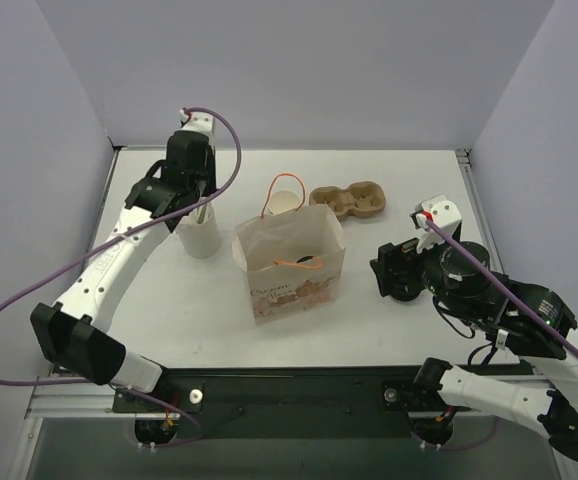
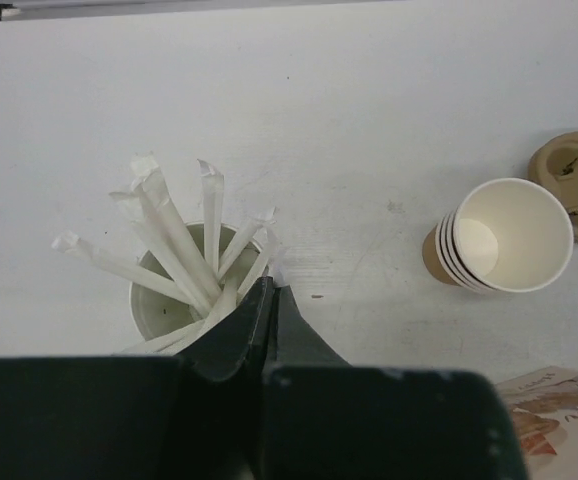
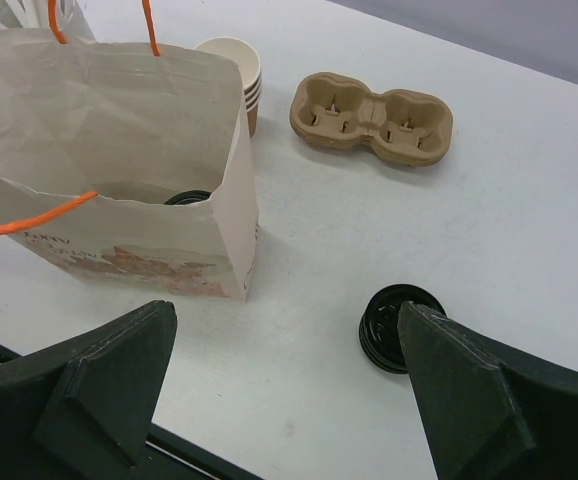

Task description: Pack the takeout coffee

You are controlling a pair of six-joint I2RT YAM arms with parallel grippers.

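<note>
- Presently, left claw point(image 2: 272, 288): clenched tight, tips at the rim of the straw cup point(image 2: 154, 300), among the wrapped straws point(image 2: 174, 230); whether one is pinched cannot be told.
- Right claw point(image 3: 284, 320): spread wide, holding nothing, above the counter point(image 1: 409, 180); stack of black lids point(image 3: 399, 340) lies beneath it.
- Takeout coffee point(image 3: 187, 198): inside the paper bag point(image 3: 119, 110), only its black lid showing.
- Counter: white; also bears a stack of tan cups point(image 2: 504, 235) behind the bag, with a pulp cup carrier point(image 3: 374, 118) beside the stack.
- Room: plain pale walls point(image 1: 289, 60) on three sides.
</note>
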